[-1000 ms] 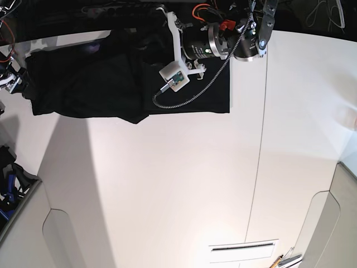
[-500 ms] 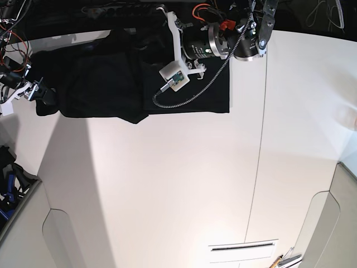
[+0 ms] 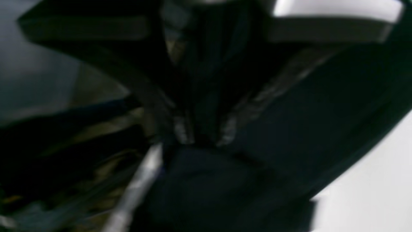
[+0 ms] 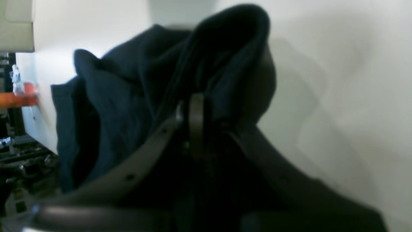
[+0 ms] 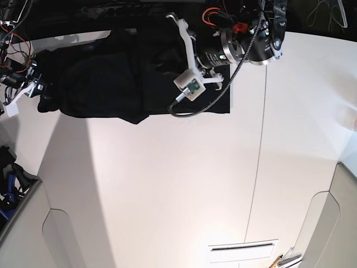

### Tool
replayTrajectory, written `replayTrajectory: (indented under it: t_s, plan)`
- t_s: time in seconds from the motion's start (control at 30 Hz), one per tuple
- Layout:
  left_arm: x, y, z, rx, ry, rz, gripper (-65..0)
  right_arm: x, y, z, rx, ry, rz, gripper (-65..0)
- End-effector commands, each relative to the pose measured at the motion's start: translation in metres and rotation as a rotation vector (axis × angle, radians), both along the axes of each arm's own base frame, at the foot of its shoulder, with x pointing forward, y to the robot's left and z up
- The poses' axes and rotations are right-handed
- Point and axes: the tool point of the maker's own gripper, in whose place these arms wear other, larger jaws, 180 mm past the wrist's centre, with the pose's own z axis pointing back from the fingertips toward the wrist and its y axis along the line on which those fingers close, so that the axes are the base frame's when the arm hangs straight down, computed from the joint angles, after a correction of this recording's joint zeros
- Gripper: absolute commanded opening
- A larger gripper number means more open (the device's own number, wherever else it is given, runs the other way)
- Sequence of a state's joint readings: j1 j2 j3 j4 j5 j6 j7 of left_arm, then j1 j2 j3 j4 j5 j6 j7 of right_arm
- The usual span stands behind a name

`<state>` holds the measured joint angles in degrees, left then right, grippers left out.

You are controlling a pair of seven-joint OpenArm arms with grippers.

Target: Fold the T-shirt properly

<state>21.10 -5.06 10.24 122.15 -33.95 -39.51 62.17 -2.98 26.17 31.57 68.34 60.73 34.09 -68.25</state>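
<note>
The black T-shirt [image 5: 111, 84] lies crumpled along the far edge of the white table, plain side showing. At its left end my right gripper [image 5: 38, 92] is shut on the cloth. The right wrist view shows the gripper [image 4: 193, 106] pinching a raised bunch of the T-shirt [image 4: 128, 106]. My left arm [image 5: 234, 50] reaches over the shirt's right part, and its wrist hides the gripper in the base view. In the blurred left wrist view the left gripper [image 3: 202, 138] is closing, with dark T-shirt cloth [image 3: 289, 129] between and under its fingers.
White table [image 5: 178, 184] with a seam [image 5: 259, 156] running front to back and a slot [image 5: 242, 247] near the front. Dark gear and cables [image 5: 8, 178] sit off the left edge. Grey panels [image 5: 329, 223] flank the front corners.
The right gripper has closed on the shirt. The right gripper drew the shirt's left edge inward. The left arm shifted to the right and slightly toward the front.
</note>
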Motion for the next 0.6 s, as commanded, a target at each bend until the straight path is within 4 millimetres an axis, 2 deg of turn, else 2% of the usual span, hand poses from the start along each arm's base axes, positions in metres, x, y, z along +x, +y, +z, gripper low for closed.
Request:
replayTrajectory:
  t_s: [0.0, 0.07, 0.2, 0.37, 0.47, 0.57]
  plan:
    - [0.009, 0.008, 0.007, -0.001, -0.031, 0.038, -60.9, 0.017, -0.007, 0.02, -0.017, -0.069, 0.003, -65.0]
    - [0.022, 0.036, -0.004, 0.078, -0.023, 0.139, -65.0, 0.024, -0.005, 0.028, -0.025, -0.097, 0.015, -65.0]
    - [0.042, 0.098, -0.018, 0.192, 0.002, 0.354, -65.0, 0.031, 0.009, 0.053, -0.011, -0.163, 0.076, -65.0]
    - [0.048, 0.172, -0.022, 0.293, 0.014, 0.544, -65.0, 0.031, 0.031, 0.088, -0.028, -0.238, 0.203, -65.0]
    - [0.039, 0.195, -0.03, 0.332, 0.044, 0.583, -65.0, 0.029, 0.046, 0.107, -0.015, -0.292, 0.26, -65.0]
    - [0.029, 0.199, -0.043, 0.328, 0.092, 0.59, -65.0, 0.029, 0.068, 0.124, 0.047, -0.363, 0.295, -65.0]
